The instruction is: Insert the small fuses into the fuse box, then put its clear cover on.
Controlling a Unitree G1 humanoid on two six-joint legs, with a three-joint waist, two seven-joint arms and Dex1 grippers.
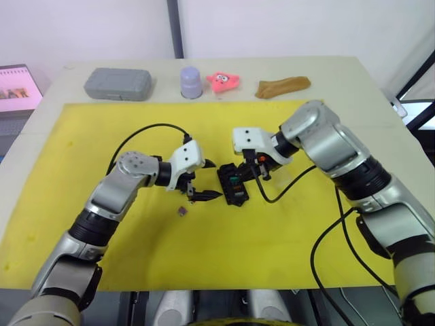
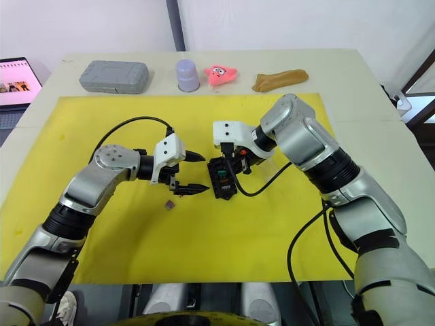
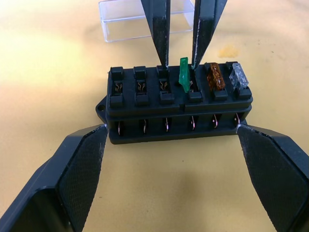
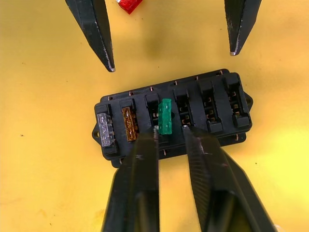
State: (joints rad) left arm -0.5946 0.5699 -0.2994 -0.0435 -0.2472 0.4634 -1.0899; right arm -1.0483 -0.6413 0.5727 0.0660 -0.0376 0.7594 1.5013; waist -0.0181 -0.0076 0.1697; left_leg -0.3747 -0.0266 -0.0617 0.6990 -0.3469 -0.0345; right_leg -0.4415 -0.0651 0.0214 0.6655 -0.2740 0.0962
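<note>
Black plastic, the fuse box (image 3: pixel 176 104) lies flat on the yellow mat (image 1: pixel 81 170), near its middle, between your two grippers. Three of its slots are filled: a clear grey fuse (image 3: pixel 239 76) at one end, an amber-brown fuse (image 3: pixel 214 76) next to it, and then a green fuse (image 3: pixel 184 75) that stands taller than the other two and a little tilted, so I judge it is not fully seated yet.

Your right gripper (image 4: pixel 170 137) has its fingers only a little apart, with the tips resting on the box on either side of the green fuse. They do not pinch it, as far as I can see; the placement looks right for guiding or pushing the fuse down. Your left gripper (image 3: pixel 171 130) has its fingers spread wide, one beside each end of the box, probably so that the box cannot slide during the push.

One small purplish fuse (image 1: pixel 182 212) waits on the mat near the left gripper, and a red fuse (image 4: pixel 129 5) lies just beyond the box in the right wrist view. You can see the clear cover (image 3: pixel 145 18) on the mat to the right of the box, apart from it and not yet needed.
</note>
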